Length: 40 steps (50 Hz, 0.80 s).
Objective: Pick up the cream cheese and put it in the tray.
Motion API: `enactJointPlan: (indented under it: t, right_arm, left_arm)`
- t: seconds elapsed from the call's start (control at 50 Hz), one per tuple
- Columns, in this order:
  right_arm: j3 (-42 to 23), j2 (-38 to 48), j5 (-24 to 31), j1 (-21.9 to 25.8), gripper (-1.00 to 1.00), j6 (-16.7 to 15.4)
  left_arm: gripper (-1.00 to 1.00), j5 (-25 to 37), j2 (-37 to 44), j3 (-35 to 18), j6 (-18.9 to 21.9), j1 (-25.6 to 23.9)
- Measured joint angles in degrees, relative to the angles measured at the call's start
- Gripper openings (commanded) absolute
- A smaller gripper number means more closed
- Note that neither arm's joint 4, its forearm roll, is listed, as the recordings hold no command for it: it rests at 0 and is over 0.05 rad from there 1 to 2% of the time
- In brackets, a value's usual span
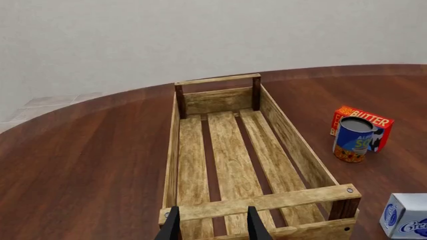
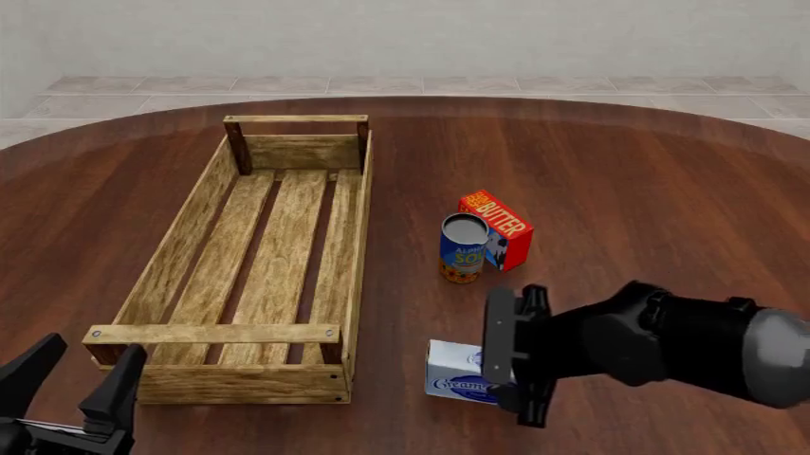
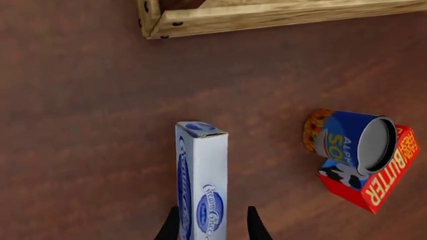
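The cream cheese [image 2: 456, 373] is a white-and-pale-blue box standing on a long edge on the table, just right of the tray's near right corner. It also shows in the right wrist view [image 3: 202, 185] and the left wrist view [image 1: 407, 220]. My right gripper [image 2: 502, 377] is over it, open, with one finger on each side of the box's near end [image 3: 213, 227]. I see no firm grip. The tray [image 2: 358, 237] is a long light-wood slatted crate, and nothing lies in it. My left gripper [image 2: 79, 377] is open and empty, low at the tray's near end [image 1: 213, 227].
A blue can [image 2: 464, 248] stands against a red-orange butter box [image 2: 496, 227] just beyond the cream cheese, right of the tray. Both show in the right wrist view, the can [image 3: 347, 140] and the butter box [image 3: 377, 185]. The round dark wood table [image 2: 633, 171] stretches to the right.
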Motion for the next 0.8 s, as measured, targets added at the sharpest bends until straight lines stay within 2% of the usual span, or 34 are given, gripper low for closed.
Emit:
enactJointPlan:
  t: [0.42,0.8]
  right_arm:
    - [-0.1,5.0,-2.7,-0.8,1.00,2.0]
    - [-0.9,5.3,-1.6,1.5,1.00,5.8]
  left_arm:
    - [1.00,-0.5,0.7,0.0,0.2,-0.2]
    - [1.00,-0.3,0.6,0.0,0.3,-0.3]
